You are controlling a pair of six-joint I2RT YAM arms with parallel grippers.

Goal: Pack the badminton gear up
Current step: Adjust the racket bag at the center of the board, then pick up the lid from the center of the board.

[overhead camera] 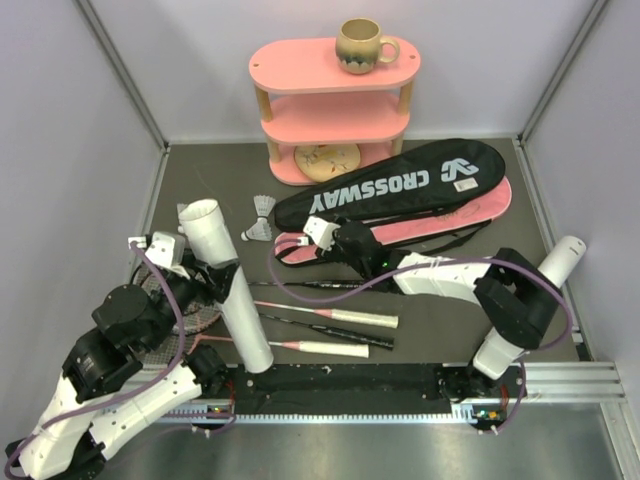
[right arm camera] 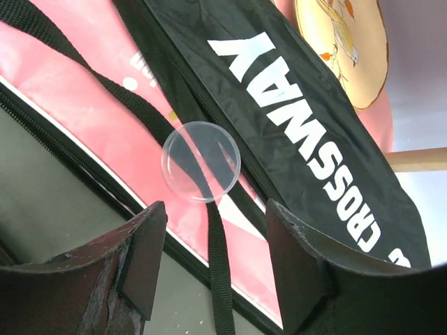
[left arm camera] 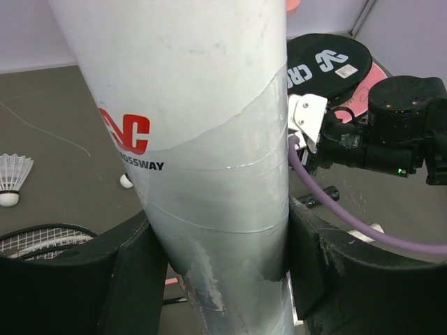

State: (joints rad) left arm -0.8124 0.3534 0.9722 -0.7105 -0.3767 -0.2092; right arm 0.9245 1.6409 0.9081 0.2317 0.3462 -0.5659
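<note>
My left gripper [left arm camera: 220, 272] is shut on a white tube [left arm camera: 202, 139], which leans with its open end up [overhead camera: 200, 215] and its foot near the table's front. The black CROSSWAY bag [overhead camera: 400, 185] lies on the pink bag [overhead camera: 440, 222]. Over the pink bag's left end my right gripper [right arm camera: 218, 258] hangs open above a black strap [right arm camera: 220, 272]. A clear round lid [right arm camera: 200, 162] rests on the pink bag just ahead of the fingers. Three shuttlecocks [overhead camera: 261, 218] lie left of the bags. Rackets [overhead camera: 340, 318] lie mid-table, and another tube [overhead camera: 560, 258] stands at right.
The pink three-tier shelf [overhead camera: 335, 110] stands at the back with a beige mug [overhead camera: 360, 45] on top and a patterned plate [overhead camera: 325, 158] on its lowest tier. A racket head [left arm camera: 42, 241] lies under my left arm. Walls close in three sides.
</note>
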